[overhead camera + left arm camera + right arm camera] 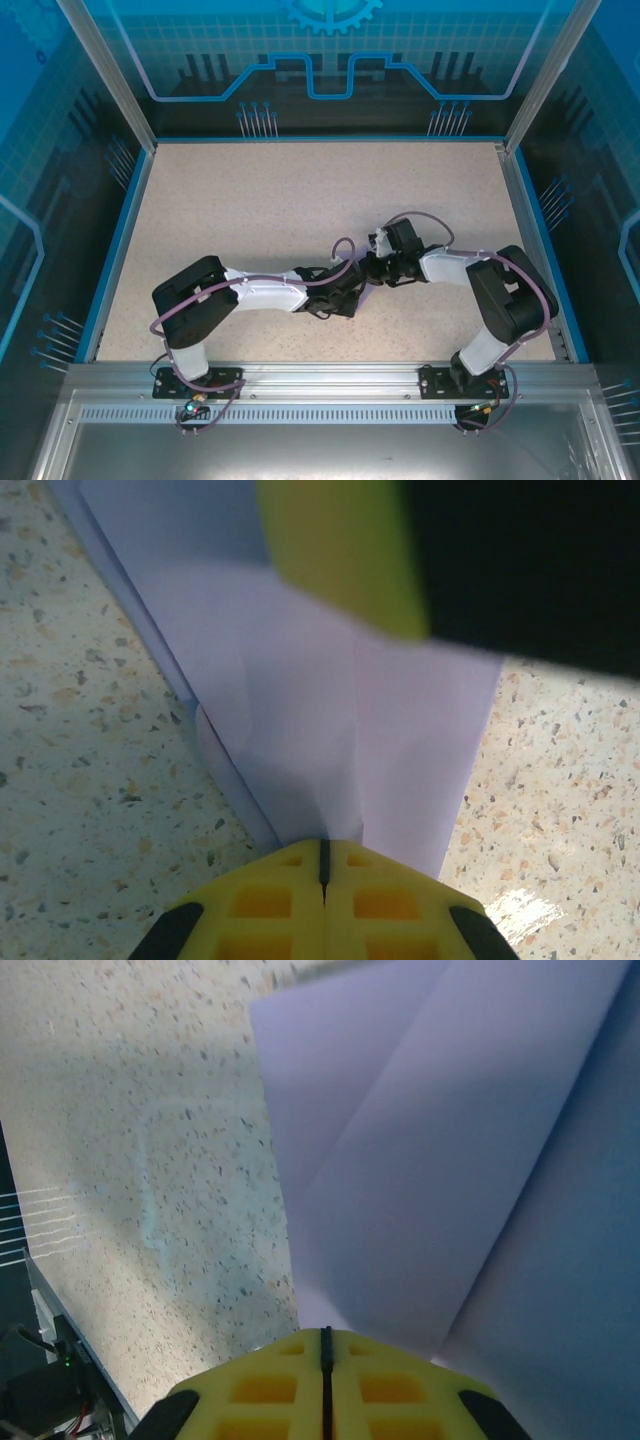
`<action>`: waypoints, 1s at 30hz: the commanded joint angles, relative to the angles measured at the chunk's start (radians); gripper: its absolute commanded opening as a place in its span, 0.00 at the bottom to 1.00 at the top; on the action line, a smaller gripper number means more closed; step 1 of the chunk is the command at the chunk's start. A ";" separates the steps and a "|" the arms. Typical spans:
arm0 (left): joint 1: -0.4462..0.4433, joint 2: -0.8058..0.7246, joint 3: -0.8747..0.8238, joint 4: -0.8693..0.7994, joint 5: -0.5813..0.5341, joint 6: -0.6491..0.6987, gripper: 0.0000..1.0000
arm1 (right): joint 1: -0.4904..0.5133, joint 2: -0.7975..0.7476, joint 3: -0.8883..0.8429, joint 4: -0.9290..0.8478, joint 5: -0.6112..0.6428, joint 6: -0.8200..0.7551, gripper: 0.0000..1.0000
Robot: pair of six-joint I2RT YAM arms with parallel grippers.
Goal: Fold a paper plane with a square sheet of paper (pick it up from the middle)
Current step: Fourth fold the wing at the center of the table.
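Lilac paper clamped in left end effector and right end effector (layered folds, right wrist).

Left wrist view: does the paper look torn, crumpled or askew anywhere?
Nothing serious. The paper is folded in smooth layers with no tear showing. One small oddity: a soft buckle on its edge at frame left, where a lower layer peeks out. The left gripper is shut on it.

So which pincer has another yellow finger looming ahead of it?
The left pincer: a blurred yellow finger hangs over the lilac paper ahead of it. The right pincer faces folded paper and table.
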 commanded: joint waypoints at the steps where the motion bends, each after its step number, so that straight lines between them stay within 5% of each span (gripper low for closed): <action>1: -0.014 0.060 -0.035 -0.127 0.047 0.016 0.00 | 0.011 0.038 0.001 0.037 -0.002 0.016 0.08; 23: -0.025 -0.078 -0.016 -0.088 0.090 -0.038 0.00 | 0.011 0.161 -0.013 -0.032 0.061 -0.077 0.07; 30: -0.025 -0.115 0.021 -0.153 0.029 -0.022 0.00 | 0.010 0.165 -0.019 -0.028 0.061 -0.077 0.07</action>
